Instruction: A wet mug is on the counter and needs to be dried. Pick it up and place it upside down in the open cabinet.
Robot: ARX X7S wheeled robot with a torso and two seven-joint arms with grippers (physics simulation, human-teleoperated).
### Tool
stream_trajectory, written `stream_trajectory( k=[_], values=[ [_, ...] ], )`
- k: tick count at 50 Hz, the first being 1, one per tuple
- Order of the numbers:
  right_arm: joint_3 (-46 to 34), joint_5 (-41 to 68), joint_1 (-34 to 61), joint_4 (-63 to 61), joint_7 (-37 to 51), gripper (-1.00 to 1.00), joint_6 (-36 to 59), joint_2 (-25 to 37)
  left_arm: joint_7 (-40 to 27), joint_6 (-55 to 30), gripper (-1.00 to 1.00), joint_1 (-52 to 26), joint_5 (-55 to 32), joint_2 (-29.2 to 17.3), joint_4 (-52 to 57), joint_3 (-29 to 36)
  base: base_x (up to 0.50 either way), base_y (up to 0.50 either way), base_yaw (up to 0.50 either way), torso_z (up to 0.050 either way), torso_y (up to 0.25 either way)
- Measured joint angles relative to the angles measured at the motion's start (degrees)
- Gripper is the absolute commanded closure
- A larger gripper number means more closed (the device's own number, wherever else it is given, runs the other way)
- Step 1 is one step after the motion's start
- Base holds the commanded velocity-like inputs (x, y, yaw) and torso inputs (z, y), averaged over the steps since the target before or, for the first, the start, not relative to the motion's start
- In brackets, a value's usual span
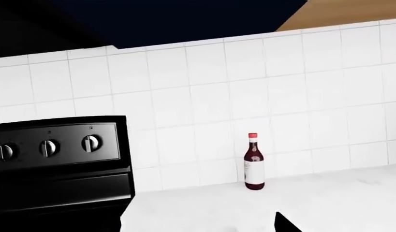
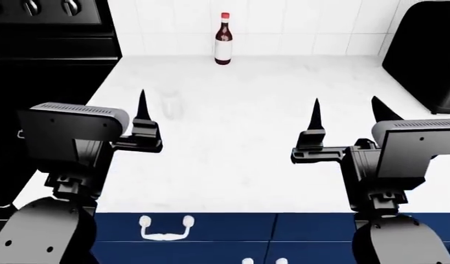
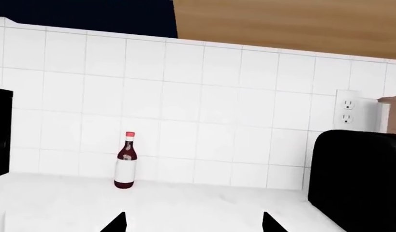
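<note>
One mug (image 2: pixel 170 104) stands on the white surface (image 2: pixel 239 143), one bottle (image 2: pixel 223 39) stands at the back against the tiled wall (image 1: pixel 249 87), one black stove (image 1: pixel 56 164) sits on the left, and one black appliance (image 3: pixel 359 179) sits on the right. Two arms reach over the surface, one on each side.

The mug is hard to make out: it is white on white, a small upright cylinder with a faint grey outline, and its handle cannot be told from the head view. It stands on the left half of the surface, well in front of the bottle and just beside the tip of the left gripper (image 2: pixel 143 110), on that finger's right. Only a small part of it shows in each wrist view.

The bottle is dark red with a red cap and a white label, upright, well apart from the mug.

The right gripper (image 2: pixel 345 113) has its two dark pointed fingers (image 2: pixel 316 115) spread wide, with nothing between them. Only one finger of the left gripper shows clearly in the head view, but its wrist view shows both, spread wide.

Two electrical sockets share one wall plate (image 3: pixel 345 111) above the black appliance. Three knobs (image 1: pixel 49 147) line the stove's panel. Blue drawers (image 2: pixel 210 236) with white handles run below the front edge.
</note>
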Motion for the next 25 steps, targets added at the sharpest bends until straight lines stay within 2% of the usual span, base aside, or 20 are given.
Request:
stream_trajectory(
  k=[14, 25],
  values=[
    [-0.2, 0.9, 1.4, -1.6, 0.5, -1.00, 1.9, 0.4, -0.4, -1.7, -1.00, -1.5, -0.5, -0.8, 1.0, -0.2, 0.37, 0.19, 0.00, 0.000, 0.001],
    [-0.3, 1.5, 1.7, -2.6, 0.9, -1.00, 2.6, 0.6, -0.6, -2.2, -1.00, -1.8, -0.8, -1.2, 1.5, -0.3, 0.16, 0.05, 0.00, 0.000, 0.000]
  ],
)
